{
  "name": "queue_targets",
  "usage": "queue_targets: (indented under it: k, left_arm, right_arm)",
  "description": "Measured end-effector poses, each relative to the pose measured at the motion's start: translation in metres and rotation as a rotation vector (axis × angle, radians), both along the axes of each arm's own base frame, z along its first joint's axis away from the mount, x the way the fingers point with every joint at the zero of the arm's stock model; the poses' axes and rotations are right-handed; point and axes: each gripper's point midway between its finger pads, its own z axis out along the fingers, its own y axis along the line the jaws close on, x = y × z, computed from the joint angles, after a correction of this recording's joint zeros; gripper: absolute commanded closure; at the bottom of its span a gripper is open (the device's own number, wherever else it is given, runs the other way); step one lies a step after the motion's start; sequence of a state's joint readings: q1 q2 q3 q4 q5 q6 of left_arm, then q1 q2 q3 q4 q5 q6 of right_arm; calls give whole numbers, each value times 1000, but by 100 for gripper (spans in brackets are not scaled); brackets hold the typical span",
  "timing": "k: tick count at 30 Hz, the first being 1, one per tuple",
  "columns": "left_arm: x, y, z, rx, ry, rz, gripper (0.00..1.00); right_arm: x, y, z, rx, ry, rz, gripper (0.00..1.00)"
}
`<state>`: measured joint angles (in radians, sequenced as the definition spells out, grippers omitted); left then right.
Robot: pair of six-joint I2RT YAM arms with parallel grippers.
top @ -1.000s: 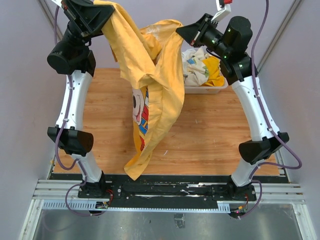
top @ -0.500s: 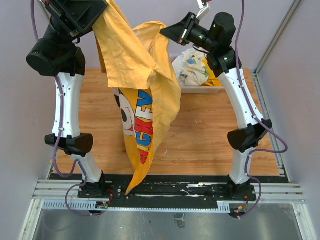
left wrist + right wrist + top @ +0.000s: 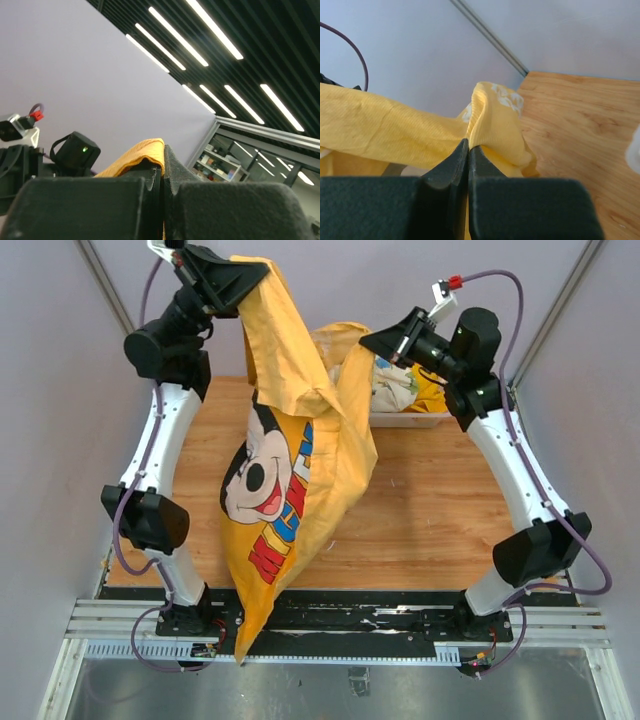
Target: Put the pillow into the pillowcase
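- While both arms are raised, the left hand [image 3: 258, 273] is clenched on the top edge of the pillowcase [image 3: 285, 490].
- Likewise the right hand [image 3: 368, 340] pinches another edge.
- Fabric hangs below both hands, above the counter [image 3: 430, 510].

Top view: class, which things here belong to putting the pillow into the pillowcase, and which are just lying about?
Job in hand: pillowcase, held up by the left gripper and right gripper, both shut on it. No pillow shows.
Lying about: bin; crumpled cloths in it.
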<state>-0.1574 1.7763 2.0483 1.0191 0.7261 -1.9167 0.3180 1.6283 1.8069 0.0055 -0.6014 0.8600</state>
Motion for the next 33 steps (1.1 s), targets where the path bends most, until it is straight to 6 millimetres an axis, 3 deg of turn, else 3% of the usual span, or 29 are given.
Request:
queue_targets:
  k: [4, 7, 12, 16, 19, 23, 27, 29, 30, 33]
  left_arm:
    - [13, -31, -27, 16, 50, -71, 100]
    - [17, -57, -49, 28, 79, -132, 100]
    - [32, -104, -105, 50, 167, -250, 100]
    - [47, -149, -163, 85, 281, -343, 100]
    - [45, -181, -201, 117, 355, -405, 100]
    - [26, -217, -241, 151, 413, -489, 100]
    - [7, -244, -281, 194, 479, -552, 100]
    - [3, -252, -304, 227, 525, -565, 97]
    - [2, -255, -314, 244, 544, -566, 92]
    - [2, -259, -331, 275, 577, -560, 81]
  right_arm:
    - [-3, -32, -11, -19, 7, -81, 99]
    - [-6, -51, -32, -42, 34, -132, 99]
    - [-6, -95, -85, -129, 125, -270, 99]
    - [-16, -123, -119, -230, 197, -373, 98]
    - [-29, -140, -138, -310, 236, -439, 95]
    - [-51, -161, -171, -404, 295, -510, 93]
    - [-67, -186, -206, -490, 396, -592, 78]
    - [-73, -197, -216, -524, 437, -633, 55]
    - [-77, -201, -217, -536, 449, -650, 48]
    - [-86, -212, -221, -569, 473, -693, 42]
